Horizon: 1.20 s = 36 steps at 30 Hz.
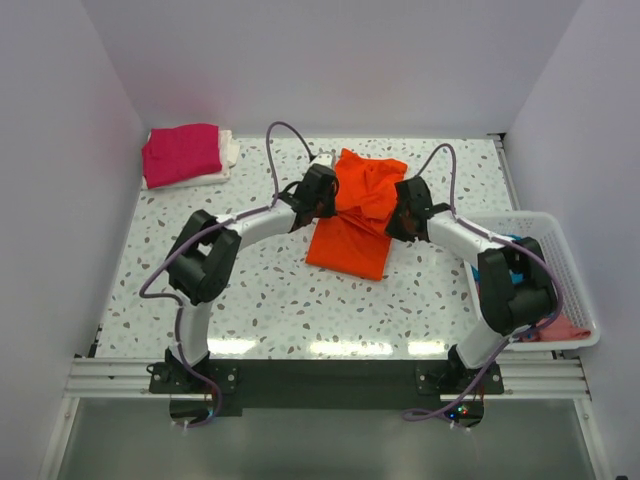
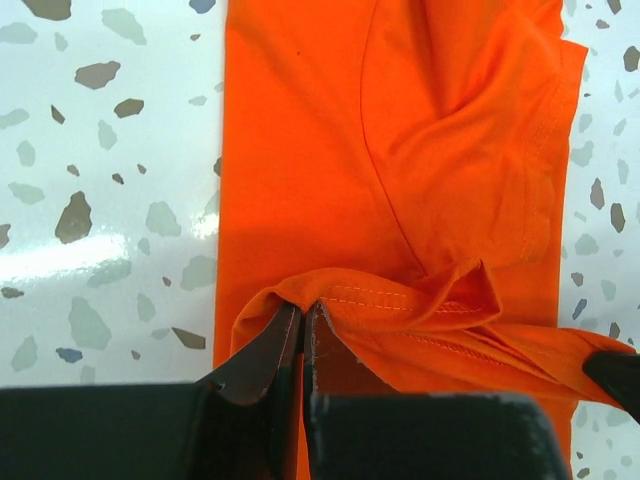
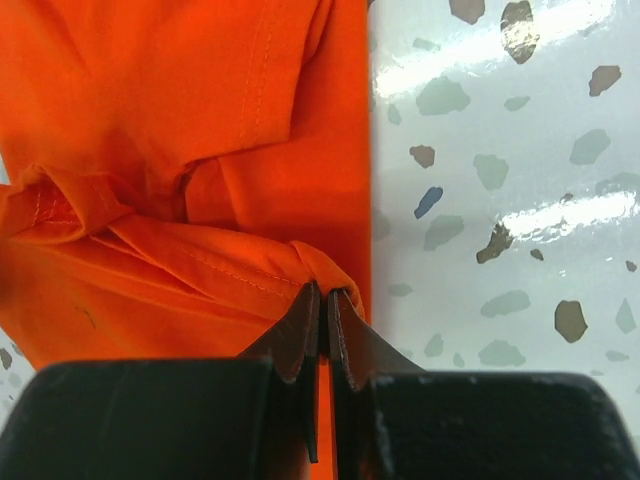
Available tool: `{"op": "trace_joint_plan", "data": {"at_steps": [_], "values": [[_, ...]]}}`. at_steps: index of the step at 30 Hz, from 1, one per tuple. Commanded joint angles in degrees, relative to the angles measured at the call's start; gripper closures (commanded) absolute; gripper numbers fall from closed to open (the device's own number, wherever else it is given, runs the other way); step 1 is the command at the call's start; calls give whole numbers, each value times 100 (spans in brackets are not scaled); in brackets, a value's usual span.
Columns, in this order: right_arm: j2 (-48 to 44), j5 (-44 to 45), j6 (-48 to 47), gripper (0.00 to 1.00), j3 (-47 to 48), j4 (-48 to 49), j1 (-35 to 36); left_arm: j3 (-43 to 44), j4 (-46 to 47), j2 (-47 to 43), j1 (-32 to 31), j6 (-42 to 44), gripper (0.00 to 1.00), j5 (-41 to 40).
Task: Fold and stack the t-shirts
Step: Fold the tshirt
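Out on the middle of the speckled table (image 1: pixel 270 300) lies the orange t-shirt (image 1: pixel 352 225), a long narrow panel. Its near end is flat on the surface and its middle is gathered up between the two arms. That reads as the crosswise fold: the sides look already tucked in, and a stitched edge is held across the middle, while the far edge lies on the table.

Off to the right, the white basket (image 1: pixel 560 240) holds a blue t-shirt (image 1: pixel 515 243) and a salmon t-shirt (image 1: pixel 565 328), not yet folded. At the far left corner a folded pink t-shirt (image 1: pixel 182 152) sits on top of a white t-shirt (image 1: pixel 228 150), and that is the stack.

Now the claws. The left claw (image 2: pixel 302 315) is pinched tight on the stitched edge at one corner, jaws almost touching with cloth between them. The right claw (image 3: pixel 322 295) matches it at the opposite corner, clamped on a fold of orange fabric.

Next move, as I judge it: both claws let go almost together, then close again. If one side leads, the fold goes crooked.

Up close the cloth is soft and matte, the stitched band between the grips is puckered and twisted, and a curved seam runs across the flat part.
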Motion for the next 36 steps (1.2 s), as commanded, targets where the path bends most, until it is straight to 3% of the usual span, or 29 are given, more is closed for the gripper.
{"op": "trace_joint_plan", "data": {"at_steps": [1, 5, 6, 8, 9, 13, 19, 28, 32, 36], "values": [[167, -183, -129, 99, 285, 292, -201, 345, 449, 112, 144, 229, 100, 245], [422, -297, -225, 84, 583, 232, -324, 547, 449, 332, 240, 247, 89, 473], [483, -332, -260, 72, 749, 196, -342, 565, 449, 350, 249, 247, 81, 535], [589, -280, -331, 61, 891, 152, -386, 574, 449, 341, 293, 247, 72, 544], [598, -289, -357, 51, 1013, 134, -421, 565, 449, 333, 302, 255, 62, 553], [563, -184, -507, 38, 1269, -173, -465, 434, 449, 87, 381, 264, 45, 518], [19, -183, -533, 39, 813, -156, -396, 83, 335, -396, 364, -60, 46, 588], [-465, 80, -358, 42, 198, -130, 447, -699, 649, -889, 206, -290, 65, 641], [-615, 28, -147, 46, -215, 55, 677, -710, 792, -679, 205, -298, 73, 763], [-501, 45, -41, 48, -269, 90, 975, -578, 985, -424, 205, -237, 74, 808]]}}
